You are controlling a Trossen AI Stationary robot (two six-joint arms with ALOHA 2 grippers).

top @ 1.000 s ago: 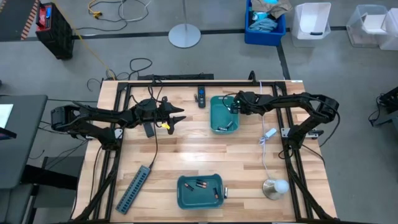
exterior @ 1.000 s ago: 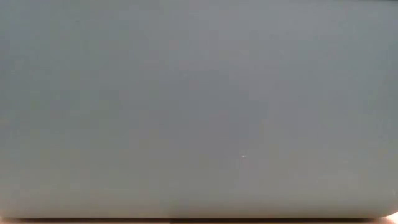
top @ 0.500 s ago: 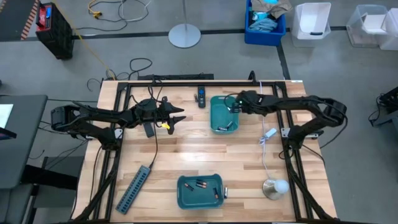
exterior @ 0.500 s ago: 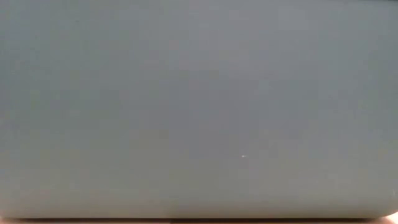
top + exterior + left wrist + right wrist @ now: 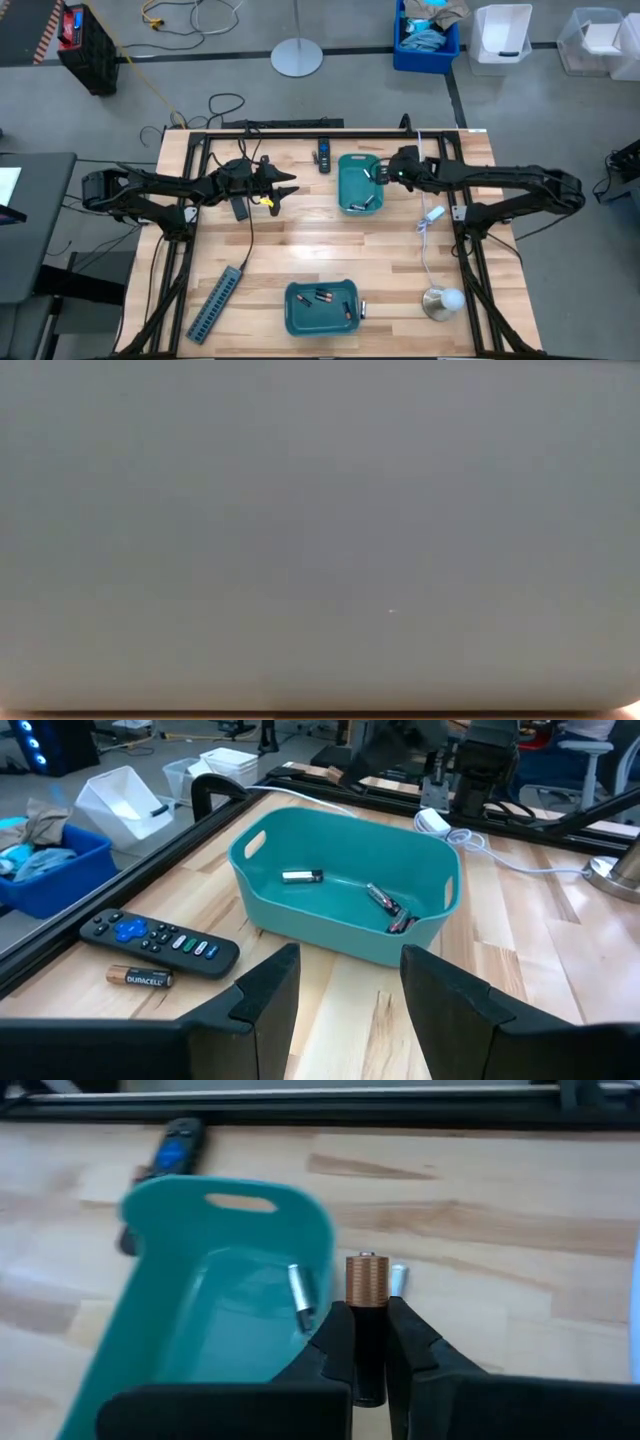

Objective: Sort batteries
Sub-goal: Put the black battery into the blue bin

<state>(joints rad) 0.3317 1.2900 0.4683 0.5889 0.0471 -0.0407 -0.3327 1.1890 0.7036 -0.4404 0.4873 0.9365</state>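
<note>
My right gripper [image 5: 384, 172] hangs above the right rim of the far teal bin [image 5: 352, 196], shut on a battery [image 5: 366, 1283] with a copper top and a black body. That bin holds several batteries [image 5: 383, 901]; one [image 5: 299, 1296] lies against its wall. Another battery [image 5: 140, 978] lies on the table beside the black remote [image 5: 160, 937]. My left gripper [image 5: 345, 990] waits open left of the far bin [image 5: 340, 870], nothing between its fingers. The near teal bin [image 5: 298, 320] holds a few batteries [image 5: 322, 297]. My right gripper pinches the battery's black lower body [image 5: 367, 1342] between its two fingers, which run along it. The copper end [image 5: 366, 1275] sticks out past the fingertips. The fingers slant downward from the table's right side. The battery is lifted clear of bin and table.
A grey power strip [image 5: 215, 303] lies near the left front corner. A white cable with an adapter [image 5: 432, 215] runs down the right side to a round lamp-like base [image 5: 443, 301]. The low view is filled by a flat grey-blue surface [image 5: 320, 540]. A small battery [image 5: 362, 312] lies beside the near bin.
My right gripper has risen out of the far teal bin and drawn back toward the table's right edge, staying shut on the battery, which has come up clear of the bin. The arm has moved up and back toward the right.
</note>
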